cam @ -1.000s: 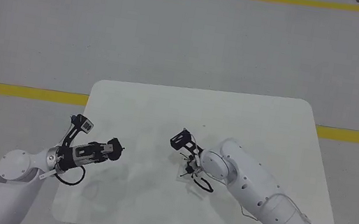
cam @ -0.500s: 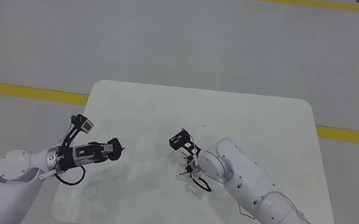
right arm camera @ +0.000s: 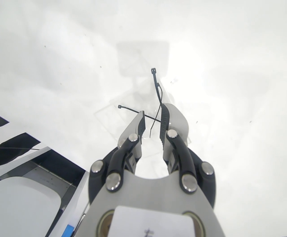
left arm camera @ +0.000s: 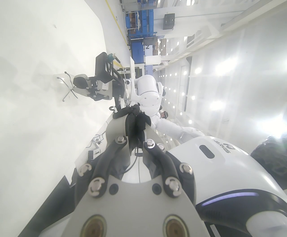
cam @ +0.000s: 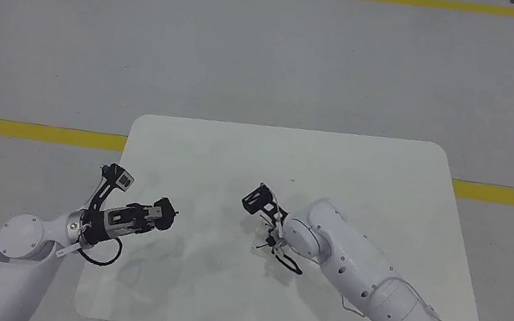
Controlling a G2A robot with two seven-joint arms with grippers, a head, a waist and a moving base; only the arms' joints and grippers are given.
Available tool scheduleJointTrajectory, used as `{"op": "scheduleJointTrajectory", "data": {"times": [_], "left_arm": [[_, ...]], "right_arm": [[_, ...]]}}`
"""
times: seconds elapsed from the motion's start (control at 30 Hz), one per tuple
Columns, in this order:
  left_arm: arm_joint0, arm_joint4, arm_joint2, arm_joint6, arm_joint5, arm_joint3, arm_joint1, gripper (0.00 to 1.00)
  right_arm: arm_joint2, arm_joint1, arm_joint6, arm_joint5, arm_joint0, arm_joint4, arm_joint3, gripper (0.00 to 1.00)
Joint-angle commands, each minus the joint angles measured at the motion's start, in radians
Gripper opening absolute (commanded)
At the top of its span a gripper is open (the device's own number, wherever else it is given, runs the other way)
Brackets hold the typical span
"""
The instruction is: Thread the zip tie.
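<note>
Lying crossed on a clear sheet (right arm camera: 107,115) near the middle of the white worktop (cam: 366,178), two black zip ties (right arm camera: 158,96) are not yet threaded: both heads are free and neither tail passes through one. One tie runs lengthwise through the gap of the right jaws, with its head out beyond the tips. The other tie (right arm camera: 132,110) lies across it, with its head off to the side of one pad and its tail reaching the ribbed face of the opposite pad (right arm camera: 164,116). The crossing sits between the two pads.

The right jaws stand apart, low over the sheet, with a tip on either side of the crossing and clamped on nothing. Whether the tips touch the sheet cannot be told. From the left wrist, the ties (left arm camera: 70,88) show just at the tips of those jaws.

The left arm (cam: 116,221) sits by the worktop's left edge, well apart from the ties, and points toward the right arm (cam: 342,260). The left jaws are together.
</note>
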Motion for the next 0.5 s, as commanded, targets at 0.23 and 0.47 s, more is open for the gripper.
{"op": "scheduleJointTrajectory", "data": {"times": [0.23, 0.47], "left_arm": [[0.000, 0.000, 0.000, 0.000, 0.000, 0.000, 0.000, 0.00], [0.000, 0.000, 0.000, 0.000, 0.000, 0.000, 0.000, 0.00]], "right_arm": [[-0.006, -0.002, -0.002, 0.017, -0.024, -0.070, -0.017, 0.17], [-0.025, -0.011, -0.010, 0.018, -0.031, -0.118, -0.013, 0.15]]}}
